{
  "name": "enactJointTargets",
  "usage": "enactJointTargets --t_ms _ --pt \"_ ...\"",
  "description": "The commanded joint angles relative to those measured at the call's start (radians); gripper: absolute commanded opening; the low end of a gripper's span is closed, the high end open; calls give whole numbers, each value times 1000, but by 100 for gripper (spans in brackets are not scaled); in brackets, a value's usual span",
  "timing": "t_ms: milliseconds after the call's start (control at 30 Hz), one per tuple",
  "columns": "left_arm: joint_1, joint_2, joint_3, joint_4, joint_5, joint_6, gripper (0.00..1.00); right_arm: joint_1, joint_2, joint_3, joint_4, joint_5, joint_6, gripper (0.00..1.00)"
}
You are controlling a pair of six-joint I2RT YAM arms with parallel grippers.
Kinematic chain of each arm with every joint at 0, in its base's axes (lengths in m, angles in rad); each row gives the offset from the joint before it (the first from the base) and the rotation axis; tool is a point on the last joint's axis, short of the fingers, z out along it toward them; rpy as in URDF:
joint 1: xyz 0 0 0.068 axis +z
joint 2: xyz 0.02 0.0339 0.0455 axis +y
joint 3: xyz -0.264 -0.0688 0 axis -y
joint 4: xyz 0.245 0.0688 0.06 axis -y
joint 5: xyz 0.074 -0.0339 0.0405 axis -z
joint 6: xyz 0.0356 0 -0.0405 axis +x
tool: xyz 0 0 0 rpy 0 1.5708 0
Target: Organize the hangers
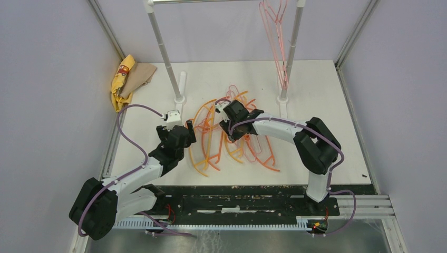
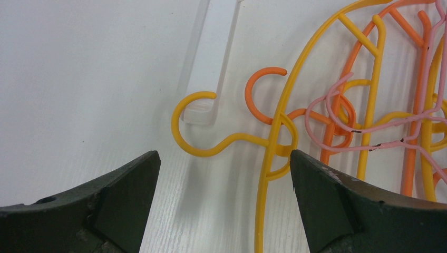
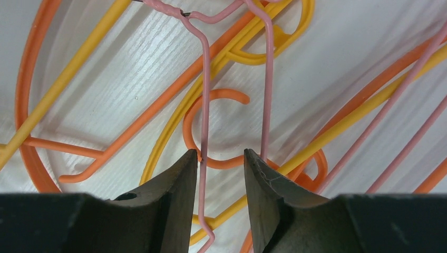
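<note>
Top external camera is looking steeply down from above the near edge, covering the whole tabletop (image 1: 327, 105). Wrist cameras are pointing down at close range past the left gripper (image 2: 224, 163) and right gripper (image 3: 221, 158) — all three views are sharing the hangers (image 1: 237, 150) mid-table.
</note>
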Motion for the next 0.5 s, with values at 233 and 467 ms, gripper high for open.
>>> enactJointTargets --t_ms 233,467 --pt "-3 -31 3 33 -31 -41 100 -7 38 -11 38 -59 12 31" --pt "-3 -39 1 32 -33 -41 100 -18 -77 -48 37 -53 38 1"
